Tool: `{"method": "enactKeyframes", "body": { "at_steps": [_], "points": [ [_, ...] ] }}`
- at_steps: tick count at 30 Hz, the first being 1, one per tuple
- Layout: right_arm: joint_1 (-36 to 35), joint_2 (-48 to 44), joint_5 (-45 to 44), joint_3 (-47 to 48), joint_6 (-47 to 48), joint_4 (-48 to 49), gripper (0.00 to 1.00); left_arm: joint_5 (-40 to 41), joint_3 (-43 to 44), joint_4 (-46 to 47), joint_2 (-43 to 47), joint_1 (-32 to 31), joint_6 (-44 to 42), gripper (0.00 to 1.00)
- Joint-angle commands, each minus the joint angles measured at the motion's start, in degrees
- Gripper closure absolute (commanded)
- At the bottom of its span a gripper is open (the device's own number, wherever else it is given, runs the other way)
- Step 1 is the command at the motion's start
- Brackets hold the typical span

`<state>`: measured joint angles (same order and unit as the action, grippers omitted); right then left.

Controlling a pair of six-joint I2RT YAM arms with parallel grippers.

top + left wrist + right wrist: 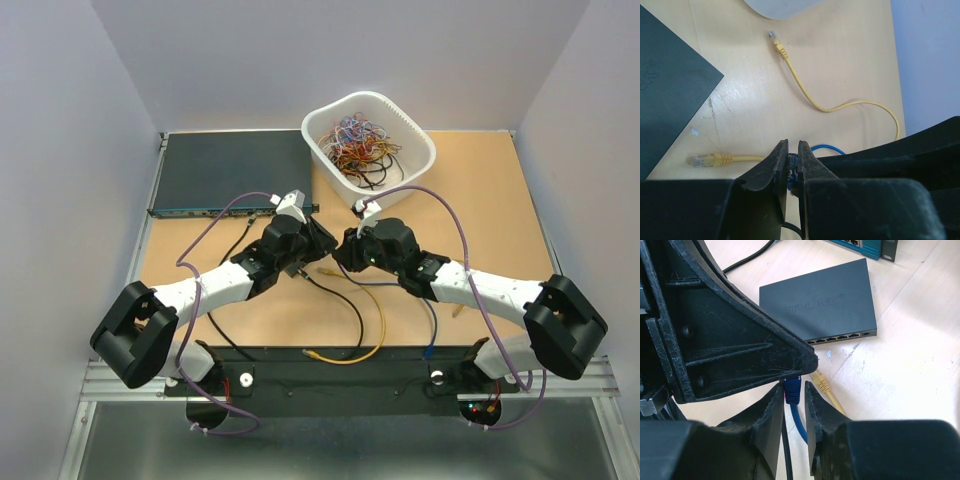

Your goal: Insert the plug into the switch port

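My left gripper (pixel 791 150) is shut on the tip of a blue plug (pixel 791 170), held above the table. In the right wrist view the same blue plug (pixel 792 389) with its blue cable hangs between my right gripper's (pixel 792 390) fingers. It touches the left finger, with a small gap to the right one, so those jaws are slightly open. The two grippers meet tip to tip at table centre (pixel 333 250). The small flat black box (pixel 820 300) lies just beyond, its row of switch ports (pixel 837 338) facing my right gripper. Its top also shows in the left wrist view (pixel 670 90).
A wide dark grey unit (pixel 230 170) with a teal front strip (pixel 860 246) lies back left. A white basket (pixel 415 135) of tangled cables stands at the back. Yellow plugs (pixel 710 159) (pixel 775 40) (pixel 821 382) and a black cable (pixel 340 295) lie on the wooden table.
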<state>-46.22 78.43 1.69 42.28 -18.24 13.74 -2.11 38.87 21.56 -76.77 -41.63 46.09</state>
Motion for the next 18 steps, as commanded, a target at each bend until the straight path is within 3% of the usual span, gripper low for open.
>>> {"method": "enactKeyframes", "body": {
  "at_steps": [1, 18],
  "points": [
    [-0.28, 0.23, 0.15, 0.26, -0.22, 2.61, 0.71, 0.26, 0.77, 1.29, 0.92, -0.30, -0.21, 1.00],
    [-0.37, 0.58, -0.02, -1.15, -1.01, 4.11, 0.73, 0.26, 0.68, 1.55, 1.01, -0.30, -0.03, 1.00]
  ]
}}
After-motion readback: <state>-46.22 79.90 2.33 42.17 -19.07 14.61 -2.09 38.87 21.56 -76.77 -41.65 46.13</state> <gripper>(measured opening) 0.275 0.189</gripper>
